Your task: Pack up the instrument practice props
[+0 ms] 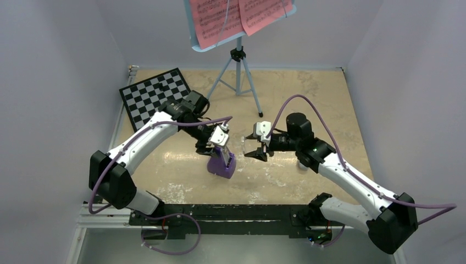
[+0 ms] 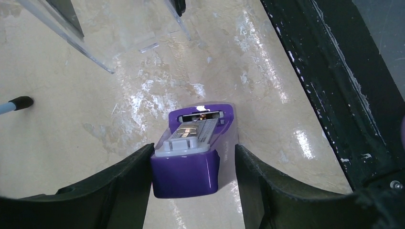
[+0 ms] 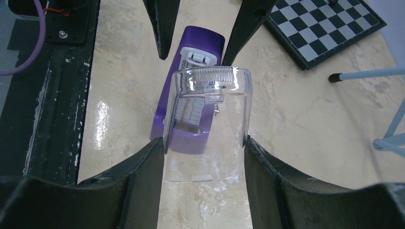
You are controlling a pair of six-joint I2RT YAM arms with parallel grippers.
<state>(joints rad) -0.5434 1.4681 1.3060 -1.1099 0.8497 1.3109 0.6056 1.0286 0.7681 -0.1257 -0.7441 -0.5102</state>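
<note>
- One purple wedge point(image 1: 222, 165) is standing mid-worktop point(image 1: 308, 99), at 6 o'clock from the stand point(image 1: 237, 55).
- The left claw point(image 2: 193, 155) is straddling the wedge, standing open, with a gap showing beside one finger.
- The right claw point(image 3: 202, 140) is gripping one clear cover point(image 3: 207, 124), at 3 o'clock from the wedge.
- The one stand is carrying two pink pages point(image 1: 217, 19) at 12 o'clock.
- One chessboard point(image 1: 155, 96) is lying at 10 o'clock.

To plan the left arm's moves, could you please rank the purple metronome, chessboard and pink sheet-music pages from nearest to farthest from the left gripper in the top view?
1. purple metronome, right at the left gripper.
2. chessboard, back left of it.
3. pink sheet-music pages, up on the stand at the back.
</note>
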